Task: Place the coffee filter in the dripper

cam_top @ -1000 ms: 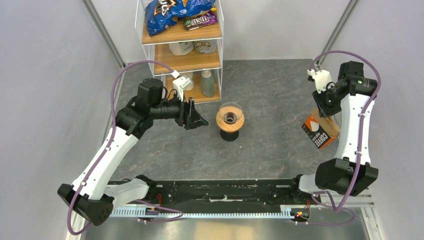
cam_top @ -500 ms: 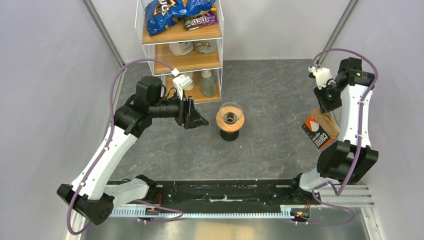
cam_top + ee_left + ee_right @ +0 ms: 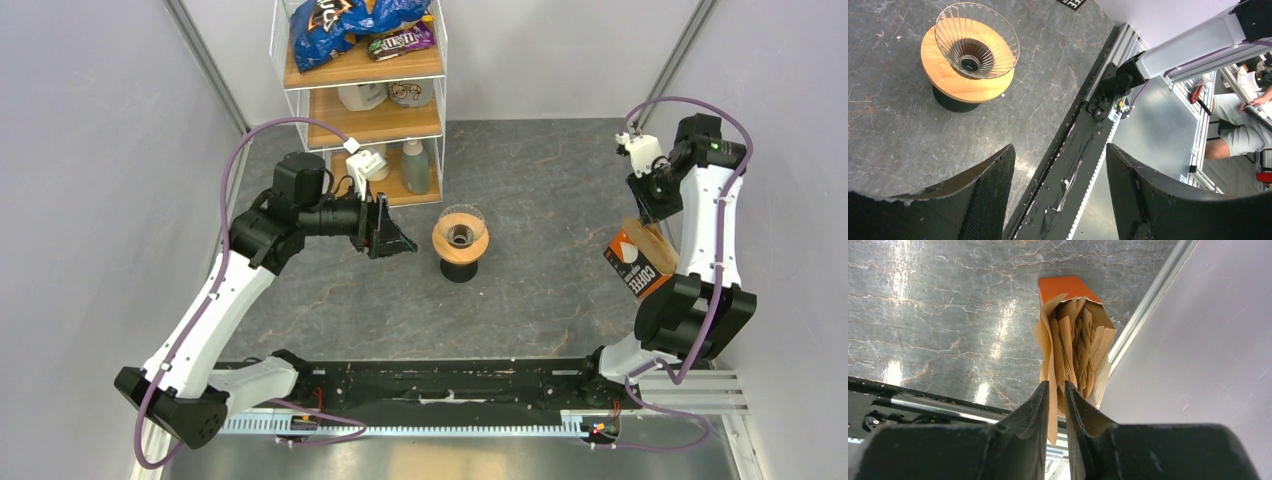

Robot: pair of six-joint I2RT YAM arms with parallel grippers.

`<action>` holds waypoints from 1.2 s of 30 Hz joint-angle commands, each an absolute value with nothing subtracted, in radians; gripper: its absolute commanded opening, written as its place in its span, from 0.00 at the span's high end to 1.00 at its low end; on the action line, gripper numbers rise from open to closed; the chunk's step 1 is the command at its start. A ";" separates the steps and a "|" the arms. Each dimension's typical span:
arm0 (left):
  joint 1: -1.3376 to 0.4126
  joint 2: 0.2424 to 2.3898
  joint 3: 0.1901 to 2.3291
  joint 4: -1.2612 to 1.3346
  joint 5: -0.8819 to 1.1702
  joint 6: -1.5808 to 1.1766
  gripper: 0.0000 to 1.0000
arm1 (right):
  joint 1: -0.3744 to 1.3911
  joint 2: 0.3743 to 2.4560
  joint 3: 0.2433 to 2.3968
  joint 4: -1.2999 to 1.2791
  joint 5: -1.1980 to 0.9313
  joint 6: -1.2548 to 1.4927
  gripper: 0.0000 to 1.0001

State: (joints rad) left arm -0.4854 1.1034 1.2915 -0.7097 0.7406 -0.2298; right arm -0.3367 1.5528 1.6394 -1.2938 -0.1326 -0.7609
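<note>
Thin tan paper coffee filters at right gripper's fingers, none pinched yet; left gripper [image 3: 1059,150] spread near ribbed glass dripper [image 3: 977,41].

The packet [image 3: 636,262] at the right edge bears "COFFEE" in white on its black half. On the far rack's [image 3: 362,66] top shelf, a dark bag [image 3: 402,42] reads "M&M's". The blue bag [image 3: 335,22] beside it shows large letters, too cut off to read.

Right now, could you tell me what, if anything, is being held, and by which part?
The right gripper is at the coffee filters but holds none yet; the left gripper holds nothing.
</note>
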 commanded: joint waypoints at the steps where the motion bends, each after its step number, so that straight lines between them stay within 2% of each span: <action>1: -0.485 1.110 1.326 -0.714 0.766 -0.247 0.28 | -0.339 1.557 1.644 -1.277 -0.109 -0.791 0.76; 27: -0.485 1.110 1.315 -0.714 0.764 -0.246 0.28 | -0.359 1.570 1.616 -1.263 -0.115 -0.796 0.76; 36: -0.485 1.103 1.310 -0.715 0.765 -0.248 0.28 | -0.358 1.553 1.677 -1.320 -0.169 -0.790 0.76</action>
State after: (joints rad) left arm -0.4854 1.1084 1.2915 -0.7101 0.7406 -0.2298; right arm -0.3519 1.5707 1.6241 -1.2846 -0.1406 -0.7784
